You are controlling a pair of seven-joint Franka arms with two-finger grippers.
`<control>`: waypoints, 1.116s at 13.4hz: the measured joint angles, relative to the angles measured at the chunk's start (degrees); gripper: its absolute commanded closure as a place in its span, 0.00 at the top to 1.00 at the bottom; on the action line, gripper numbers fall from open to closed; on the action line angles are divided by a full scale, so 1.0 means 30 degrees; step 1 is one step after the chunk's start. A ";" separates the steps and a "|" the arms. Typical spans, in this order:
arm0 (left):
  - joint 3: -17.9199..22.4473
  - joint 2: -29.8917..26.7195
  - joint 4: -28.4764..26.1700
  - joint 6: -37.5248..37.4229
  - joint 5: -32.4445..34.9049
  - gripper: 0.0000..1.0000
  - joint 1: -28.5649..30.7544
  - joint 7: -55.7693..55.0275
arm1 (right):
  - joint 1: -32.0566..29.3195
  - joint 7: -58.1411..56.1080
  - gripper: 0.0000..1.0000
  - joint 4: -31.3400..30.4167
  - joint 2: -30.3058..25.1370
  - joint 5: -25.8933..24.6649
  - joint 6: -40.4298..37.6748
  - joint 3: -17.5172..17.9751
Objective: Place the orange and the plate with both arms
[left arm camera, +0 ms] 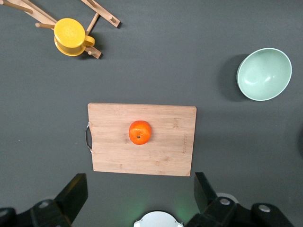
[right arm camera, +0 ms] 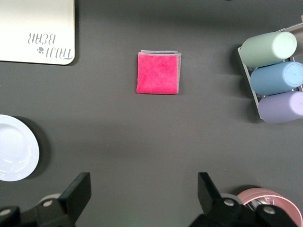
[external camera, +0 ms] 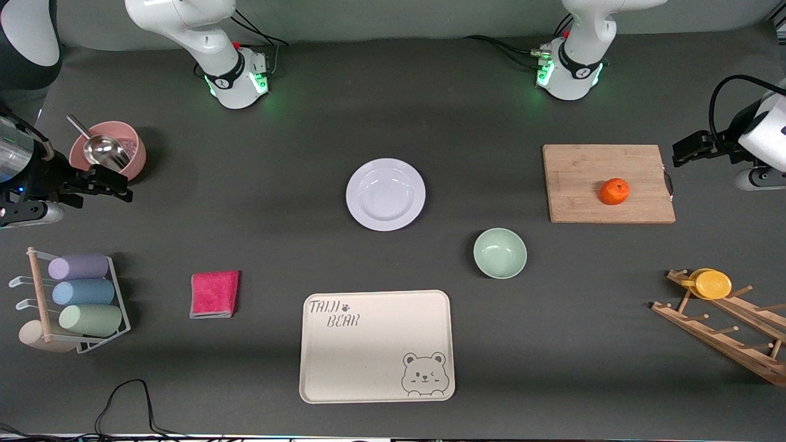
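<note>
Plate (external camera: 385,194) is sitting at the frame's centre and orange (external camera: 614,191) at centre right on the cutting board (external camera: 577,209), while the right tool (external camera: 101,183) at the left edge and the left tool (external camera: 691,150) at the right edge are both hanging wide and empty. Each should probably be coming straight down, pinching the plate's rim and straddling the fruit. Bare desk (external camera: 276,202) is ringing the plate and bare board the orange, but the green bowl (external camera: 500,253) is sitting near their paths to the tray (external camera: 430,307) at bottom centre.

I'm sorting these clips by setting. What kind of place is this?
Probably a lab tabletop staged as a kitchen: two robot arms bolted to it, with a cutting board, white plate and wooden drying rack.
</note>
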 measured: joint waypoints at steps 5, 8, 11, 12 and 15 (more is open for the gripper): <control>-0.0154 0.0024 0.0781 -0.1012 -0.0039 1.00 0.0029 -0.0377 | 0.0000 0.0000 1.00 0.0007 0.0001 0.0000 0.0004 0.0001; -0.0153 0.0045 0.1014 -0.1419 -0.0040 1.00 0.0091 -0.0391 | 0.0001 0.0000 1.00 0.0007 0.0004 0.0000 0.0004 0.0008; -0.0141 0.0084 0.1022 -0.1596 -0.0040 1.00 0.0194 -0.0391 | 0.0007 0.0000 1.00 -0.0009 0.0020 0.0001 0.0001 0.0030; -0.0139 0.0098 0.1022 -0.1625 -0.0040 1.00 0.0222 -0.0391 | 0.0018 0.0000 1.00 -0.0044 0.0035 0.0028 -0.0016 0.0050; -0.0116 0.0037 0.1028 -0.2474 -0.0039 1.00 0.0292 -0.0391 | 0.0080 0.0000 1.00 -0.0614 0.0110 0.1123 -0.0025 0.0126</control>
